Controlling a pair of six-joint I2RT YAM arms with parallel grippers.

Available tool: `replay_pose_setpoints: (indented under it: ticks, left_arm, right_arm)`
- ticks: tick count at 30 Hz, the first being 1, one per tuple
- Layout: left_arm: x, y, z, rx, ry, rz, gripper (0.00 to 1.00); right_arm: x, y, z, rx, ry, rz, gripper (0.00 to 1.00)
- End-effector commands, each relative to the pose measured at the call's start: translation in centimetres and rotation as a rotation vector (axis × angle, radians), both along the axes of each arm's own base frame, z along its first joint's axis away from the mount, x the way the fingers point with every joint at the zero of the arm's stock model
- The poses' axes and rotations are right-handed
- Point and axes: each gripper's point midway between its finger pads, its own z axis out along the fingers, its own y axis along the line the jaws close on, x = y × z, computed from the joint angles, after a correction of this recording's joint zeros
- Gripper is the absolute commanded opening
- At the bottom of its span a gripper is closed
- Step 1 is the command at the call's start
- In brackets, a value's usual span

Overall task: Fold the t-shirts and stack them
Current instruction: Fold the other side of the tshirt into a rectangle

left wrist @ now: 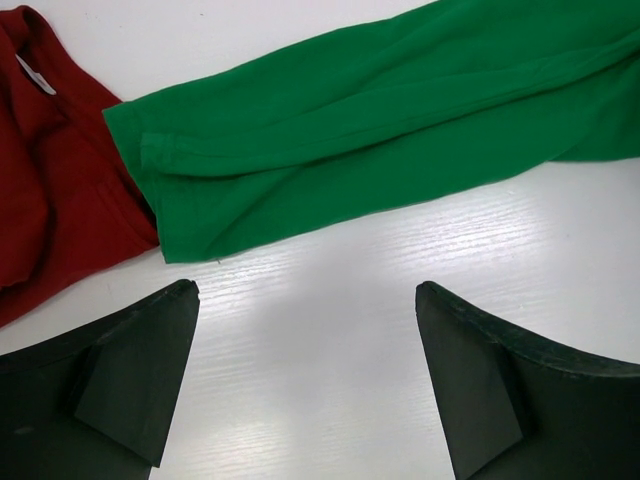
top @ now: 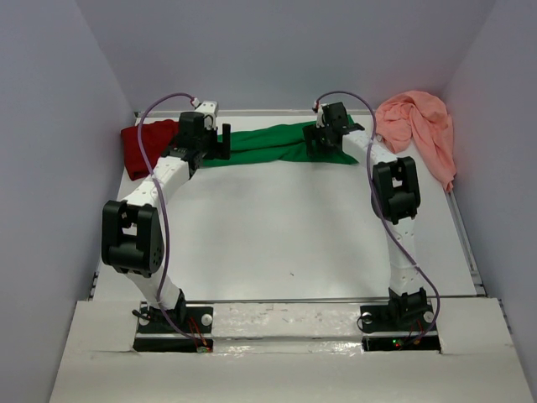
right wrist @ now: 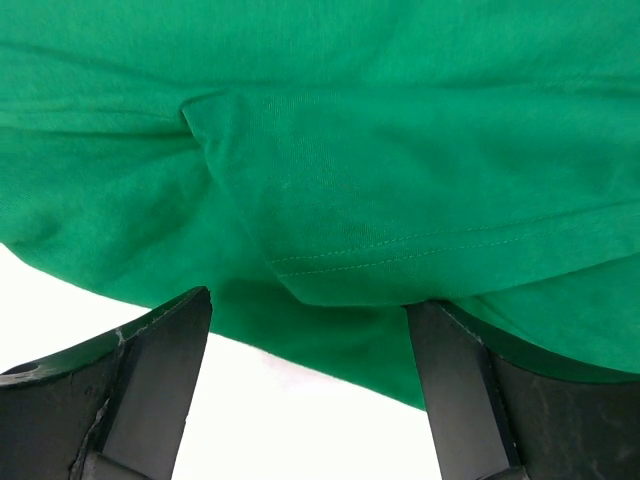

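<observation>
We are looking at the green shirt (top: 268,144). It lies as a long, thin strip in the upper middle of the top view, and its long way runs from left to right.

Our left gripper (top: 220,141) is at the left end of the strip. In the left wrist view its jaws are wide open with nothing in them. Only bare white table (top: 294,227) shows between them, and the end of the shirt lies just above the tips, higher in the frame.

Our right gripper (top: 323,141) is at the right end of the strip. In the right wrist view its jaws are also apart. Green cloth with a sewn hem lies between the tips, but it is not pinched.

So each arm is close to its own end of the shirt. We think the right one is closer to the cloth.

The red shirt (top: 147,147) is bunched up in the upper left and touches the green one's left end. The pink shirt (top: 419,130) is a heap in the upper right, apart from the green.

The middle of the table is flat and white. Walls stand at the left, top and right of the frame.
</observation>
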Motion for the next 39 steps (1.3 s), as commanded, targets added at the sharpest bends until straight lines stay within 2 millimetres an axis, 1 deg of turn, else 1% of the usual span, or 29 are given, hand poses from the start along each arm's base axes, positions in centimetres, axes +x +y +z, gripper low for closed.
replay_pose_setpoints:
  ticks: [1,8,13,17,18,19,20,22,23,27,29,30,33,36,39]
  left_arm:
    - [0.0,-0.2,2.8,-0.015,-0.082,-0.001,0.99]
    - [-0.1,-0.3,2.4,-0.013,-0.073,-0.004,0.99]
    - [-0.1,-0.3,2.7,-0.016,-0.08,-0.005,0.99]
    - [-0.3,-0.3,2.5,-0.015,-0.075,-0.005,0.99]
    - [-0.3,-0.2,2.4,-0.014,-0.072,-0.005,0.99]
    - [-0.4,-0.2,2.4,-0.013,-0.074,-0.006,0.99]
    - [-0.5,-0.2,2.3,-0.013,-0.071,-0.007,0.99]
    - [-0.5,-0.2,2.3,-0.013,-0.071,-0.007,0.99]
    - [-0.5,-0.2,2.3,-0.013,-0.071,-0.006,0.99]
    - [-0.5,-0.2,2.3,-0.012,-0.071,-0.008,0.99]
    - [-0.6,-0.2,2.3,-0.013,-0.071,-0.007,0.99]
    - [-0.3,-0.3,2.7,-0.019,-0.09,-0.01,0.99]
    - [-0.3,-0.4,2.4,-0.022,-0.087,-0.013,0.99]
    - [-0.5,-0.5,2.3,-0.024,-0.085,-0.019,0.99]
    - [-0.8,-0.8,2.1,-0.027,-0.084,-0.029,0.99]
  right_arm:
    - [3.1,0.1,6.5,0.021,-0.184,-0.011,0.83]
    - [3.9,0.0,7.1,0.012,-0.21,-0.024,0.8]
    - [4.0,0.0,6.8,0.013,-0.208,-0.025,0.76]
    - [4.3,0.0,6.3,0.009,-0.211,-0.028,0.74]
    - [4.3,0.0,6.3,0.01,-0.214,-0.028,0.73]
    - [4.5,0.1,6.2,0.012,-0.22,-0.028,0.69]
    - [4.6,0.1,6.1,0.012,-0.221,-0.028,0.62]
    - [4.9,0.2,5.8,0.014,-0.22,-0.03,0.28]
    - [5.1,-0.3,5.8,-0.003,-0.227,-0.056,0.0]
    - [5.5,-0.5,4.9,-0.017,-0.221,-0.064,0.0]
    - [5.6,-0.6,4.9,-0.024,-0.224,-0.064,0.0]
    - [5.6,-0.6,4.9,-0.026,-0.227,-0.064,0.0]
    - [5.9,-0.8,4.9,-0.037,-0.236,-0.066,0.0]
    - [6.3,-1.0,4.8,-0.054,-0.253,-0.075,0.0]
    - [7.2,-1.3,5.2,-0.068,-0.294,-0.088,0.0]
